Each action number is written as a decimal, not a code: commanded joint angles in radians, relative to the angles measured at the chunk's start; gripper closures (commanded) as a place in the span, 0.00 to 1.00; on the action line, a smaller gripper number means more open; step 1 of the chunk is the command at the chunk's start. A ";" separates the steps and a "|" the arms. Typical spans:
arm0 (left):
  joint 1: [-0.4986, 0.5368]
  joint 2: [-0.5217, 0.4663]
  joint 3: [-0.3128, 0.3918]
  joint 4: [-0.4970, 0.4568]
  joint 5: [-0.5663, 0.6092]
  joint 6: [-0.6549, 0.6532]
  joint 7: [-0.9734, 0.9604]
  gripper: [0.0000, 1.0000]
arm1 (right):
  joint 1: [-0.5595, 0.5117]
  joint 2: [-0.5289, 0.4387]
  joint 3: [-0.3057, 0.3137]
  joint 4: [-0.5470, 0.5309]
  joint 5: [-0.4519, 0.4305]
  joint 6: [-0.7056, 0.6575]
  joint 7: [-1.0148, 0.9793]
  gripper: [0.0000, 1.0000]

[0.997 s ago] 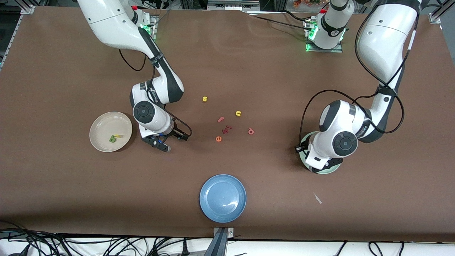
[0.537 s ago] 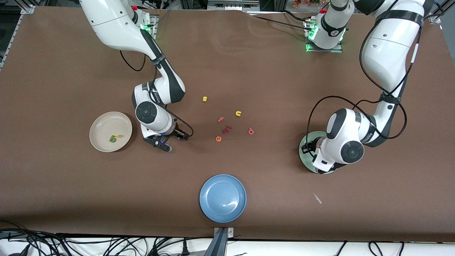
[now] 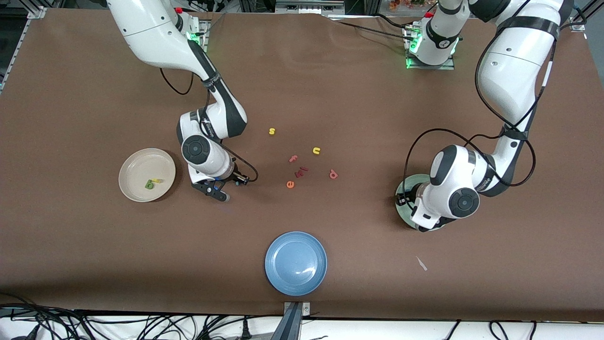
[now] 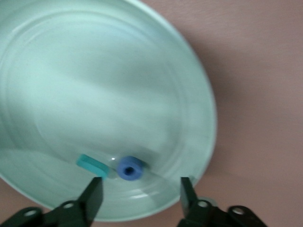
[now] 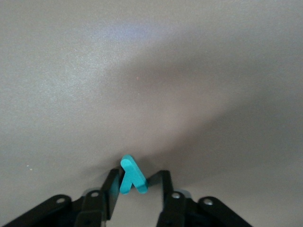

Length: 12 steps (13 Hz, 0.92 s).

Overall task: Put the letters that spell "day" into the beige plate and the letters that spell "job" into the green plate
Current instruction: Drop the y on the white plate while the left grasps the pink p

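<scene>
My right gripper [image 5: 139, 177] is down at the table between the beige plate [image 3: 137, 165] and the loose letters, closing on the teal "y" [image 5: 131, 175], which lies flat between its fingers. A green letter [image 3: 149, 184] and a yellow letter [image 3: 158, 180] lie in the beige plate. My left gripper [image 4: 141, 196] hangs open just over the green plate [image 4: 94, 71]. The blue "o" [image 4: 130, 168] and the teal "j" [image 4: 92, 165] lie in that plate, free of the fingers. The red-pink "b" [image 3: 333, 174] lies on the table mid-way between the arms.
Loose letters lie mid-table: yellow "s" [image 3: 272, 131], yellow "u" [image 3: 316, 150], pink "f" [image 3: 293, 158], orange "e" [image 3: 290, 184] and a dark red piece [image 3: 301, 171]. A blue plate [image 3: 296, 263] sits near the front edge. A white scrap [image 3: 421, 263] lies beside it, toward the left arm's end.
My right gripper is closing its fingers on the teal "y" without moving much. The left hand shifted slightly over the green plate.
</scene>
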 commanded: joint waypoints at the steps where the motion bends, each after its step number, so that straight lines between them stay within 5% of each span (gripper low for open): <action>1: -0.018 -0.034 -0.060 -0.002 0.013 -0.014 -0.175 0.00 | 0.007 0.021 -0.002 0.022 0.019 0.006 -0.006 0.99; 7: -0.191 -0.006 -0.092 0.009 -0.060 0.179 -0.552 0.01 | -0.004 0.006 -0.013 0.135 -0.001 -0.200 -0.081 1.00; 12: -0.269 0.047 -0.080 -0.007 -0.050 0.276 -0.626 0.09 | -0.007 -0.142 -0.160 0.041 -0.008 -0.376 -0.490 1.00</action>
